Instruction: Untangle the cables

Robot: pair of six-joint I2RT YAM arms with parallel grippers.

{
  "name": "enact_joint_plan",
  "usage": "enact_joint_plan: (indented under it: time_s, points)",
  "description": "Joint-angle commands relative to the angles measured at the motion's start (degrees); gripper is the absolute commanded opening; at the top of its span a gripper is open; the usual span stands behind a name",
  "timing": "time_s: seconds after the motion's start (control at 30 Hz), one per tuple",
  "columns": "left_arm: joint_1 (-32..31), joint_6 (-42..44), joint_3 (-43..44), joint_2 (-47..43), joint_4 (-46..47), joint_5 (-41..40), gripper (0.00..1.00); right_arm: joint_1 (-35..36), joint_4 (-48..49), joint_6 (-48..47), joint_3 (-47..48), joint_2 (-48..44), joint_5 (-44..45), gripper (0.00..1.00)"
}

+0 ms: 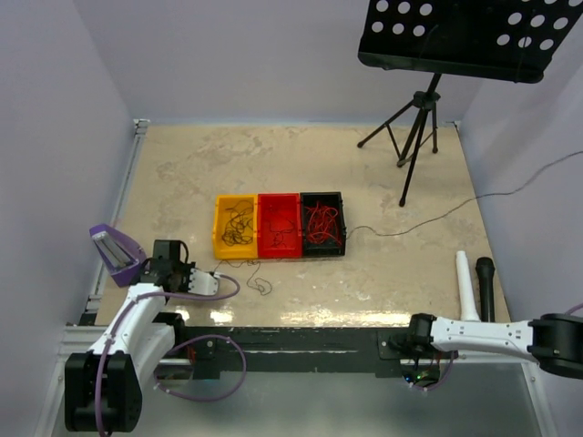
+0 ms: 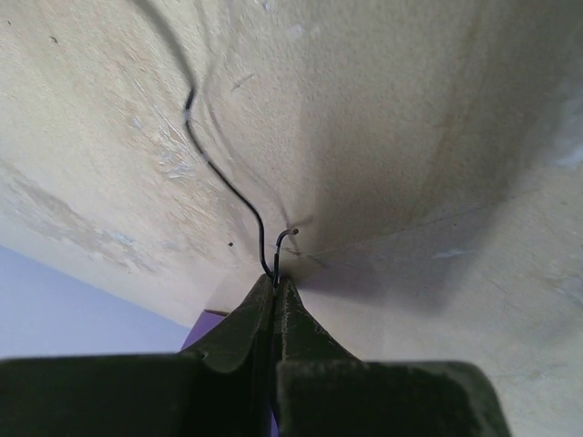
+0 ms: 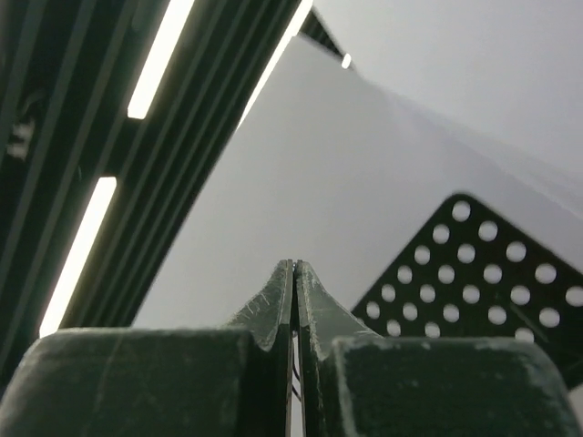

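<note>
My left gripper (image 2: 275, 278) is shut on one end of a thin black cable (image 2: 211, 164), low over the table near its front left edge (image 1: 217, 278). From the tips the cable curls away across the table to a small loop (image 1: 261, 286). More cables lie in three bins: dark ones in the yellow bin (image 1: 219, 238), red ones in the black bin (image 1: 342, 223), and the red bin (image 1: 280, 225) sits between them. My right gripper (image 3: 294, 264) is shut and points up at the ceiling. A dark strand shows low in its slit; I cannot tell what it is.
A lilac holder (image 1: 114, 253) sits by the left arm. A black music stand (image 1: 465, 36) on a tripod (image 1: 414, 127) stands back right. A white tube (image 1: 466, 284) and a black microphone (image 1: 485, 287) lie front right. A long thin lead (image 1: 437, 218) runs toward the right wall.
</note>
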Motion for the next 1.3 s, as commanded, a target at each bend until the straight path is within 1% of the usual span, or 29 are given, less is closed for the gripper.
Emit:
enact_joint_plan:
  time_s: [0.0, 0.07, 0.1, 0.13, 0.2, 0.33, 0.43, 0.53, 0.6, 0.67, 0.7, 0.73, 0.77, 0.87, 0.97, 1.03, 1.13, 1.27]
  points:
    - [0.08, -3.82, 1.19, -0.16, -10.14, 6.08, 0.00, 0.08, -12.70, 17.14, -22.74, -5.79, 7.23, 0.00]
    - [0.07, -3.21, 1.19, -1.74, -10.94, 6.27, 0.00, 0.08, -19.28, 25.56, -33.13, -7.99, 8.91, 0.00]
    - [0.16, -2.60, 1.11, -2.62, -11.46, 6.36, 0.00, 0.08, -24.88, 30.65, -36.48, -8.35, 9.61, 0.00]
    - [0.16, -1.55, 1.45, -4.20, -12.25, 6.62, 0.00, -0.01, -39.47, 45.58, -40.43, -8.09, 8.57, 0.00]
    - [0.07, -1.01, 1.72, -5.09, -12.96, 6.71, 0.00, -0.01, -50.21, 57.88, -43.18, -7.30, 6.37, 0.00]
    - [0.16, -0.84, 2.07, -6.06, -13.75, 6.88, 0.00, -0.01, -66.03, 74.43, -47.59, -5.72, 2.42, 0.00]
    - [0.16, -0.75, 2.16, -6.50, -13.84, 6.80, 0.00, 0.08, -76.23, 82.36, -47.77, -2.83, -0.92, 0.00]
    - [0.08, -1.01, 3.21, -6.67, -13.84, 6.88, 0.00, -0.01, -82.49, 83.53, -48.12, 1.65, -6.18, 0.00]
    - [0.08, -1.62, 4.79, -6.50, -14.45, 7.76, 0.00, -0.01, -86.62, 84.41, -48.20, 5.17, -11.27, 0.00]
    - [0.08, -1.98, 6.63, -6.41, -15.33, 8.55, 0.00, 0.08, -87.78, 84.32, -50.39, 7.63, -15.85, 0.00]
    - [0.07, -2.15, 7.51, -6.50, -15.77, 9.16, 0.00, 0.08, -86.74, 83.45, -52.23, 7.99, -18.57, 0.00]
    - [0.07, -2.24, 8.04, -6.58, -16.03, 9.43, 0.00, 0.08, -85.86, 83.53, -54.25, 8.43, -20.08, 0.04]
    - [0.07, -2.24, 8.48, -6.76, -16.30, 9.52, 0.00, 0.08, -84.20, 83.61, -56.88, 8.52, -21.83, 0.14]
    - [0.16, -2.07, 8.14, -7.29, -16.74, 9.70, 0.00, 0.08, -75.51, 82.65, -63.30, 8.43, -25.88, 0.29]
    - [0.16, -2.07, 7.35, -7.90, -17.09, 9.52, 0.00, 0.08, -68.91, 82.30, -68.15, 9.57, -29.58, 0.39]
    - [0.07, -1.98, 6.73, -8.52, -17.44, 9.52, 0.00, 0.08, -64.86, 82.30, -70.26, 11.58, -31.85, 0.48]
    - [0.08, -1.72, 6.55, -9.39, -17.62, 9.70, 0.00, 0.08, -58.80, 82.82, -72.54, 14.58, -35.46, 0.53]
    - [0.07, -1.71, 6.56, -9.49, -18.15, 9.79, 0.00, 0.08, -50.97, 81.77, -75.54, 15.81, -38.45, 0.55]
